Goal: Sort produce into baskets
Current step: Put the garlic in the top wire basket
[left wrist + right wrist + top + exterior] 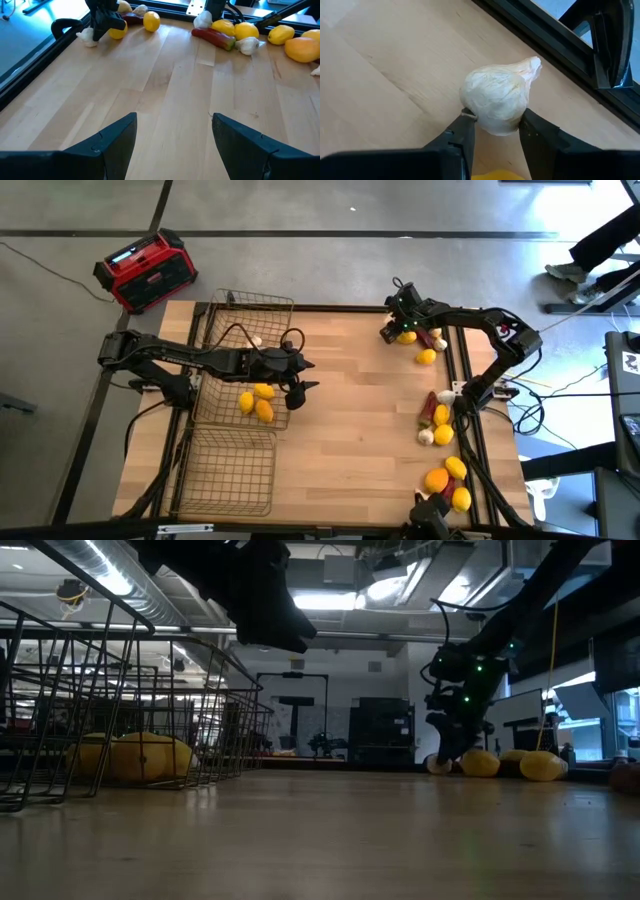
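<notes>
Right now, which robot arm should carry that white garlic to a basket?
The right arm, probably. The right gripper already has its fingers pressed on both sides of the garlic bulb at the table's far right corner. The left gripper hangs open and empty by the middle basket.

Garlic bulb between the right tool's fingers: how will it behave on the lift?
The garlic bulb looks papery and dry, so probably light and not slippery. Its rounded body with a tapered tip may pivot between the right tool fingers, which touch only its lower sides. If released, it would likely roll unevenly across the table.
</notes>
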`<action>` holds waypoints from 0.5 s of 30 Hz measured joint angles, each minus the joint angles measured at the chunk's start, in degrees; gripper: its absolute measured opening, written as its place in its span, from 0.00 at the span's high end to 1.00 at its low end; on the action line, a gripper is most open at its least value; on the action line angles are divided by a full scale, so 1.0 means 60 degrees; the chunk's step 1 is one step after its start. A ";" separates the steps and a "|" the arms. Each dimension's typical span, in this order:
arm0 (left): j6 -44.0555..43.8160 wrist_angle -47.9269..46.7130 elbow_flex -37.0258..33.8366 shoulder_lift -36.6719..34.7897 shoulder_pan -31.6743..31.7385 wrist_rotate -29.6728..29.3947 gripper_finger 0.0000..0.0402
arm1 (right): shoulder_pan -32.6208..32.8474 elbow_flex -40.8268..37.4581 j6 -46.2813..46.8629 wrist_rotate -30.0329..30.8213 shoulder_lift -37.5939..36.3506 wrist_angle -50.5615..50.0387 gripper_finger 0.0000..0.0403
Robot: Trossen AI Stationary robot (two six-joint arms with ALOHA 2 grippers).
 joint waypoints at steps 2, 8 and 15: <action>-0.0002 0.0000 0.0000 0.0000 0.0000 -0.0001 0.37 | 0.0000 0.0000 0.0000 -0.0105 0.0000 0.0039 0.69; -0.0004 0.0000 0.0000 0.0000 0.0000 -0.0001 0.37 | 0.0027 -0.0007 0.0015 -0.1025 0.0000 0.0270 0.68; -0.0004 0.0000 0.0000 0.0000 0.0000 -0.0001 0.37 | 0.0895 -0.0007 -0.0644 -0.2240 0.0000 0.0321 0.68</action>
